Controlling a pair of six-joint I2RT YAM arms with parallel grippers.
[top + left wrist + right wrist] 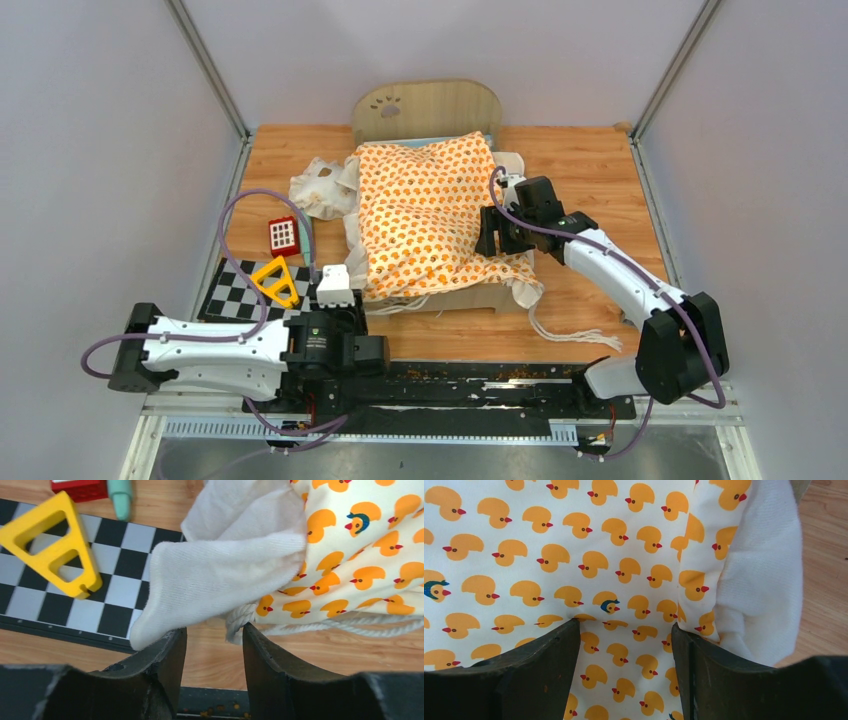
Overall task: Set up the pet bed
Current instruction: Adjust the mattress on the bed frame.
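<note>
The pet bed stands at the back centre; its paw-print end board shows, and the pale wooden base is mostly hidden under the orange duck-print cushion draped over it. A small white pillow lies crumpled at the bed's left. My right gripper is open at the cushion's right edge; in the right wrist view its fingertips rest on the duck fabric. My left gripper is open at the cushion's near-left corner; in the left wrist view the cream corner and a rope tie lie at the tips.
A checkerboard mat with a yellow triangle block lies left of the bed, with a red block behind it. A teal object shows by the red block. Rope ties trail on the wooden table at right. Grey walls enclose the table.
</note>
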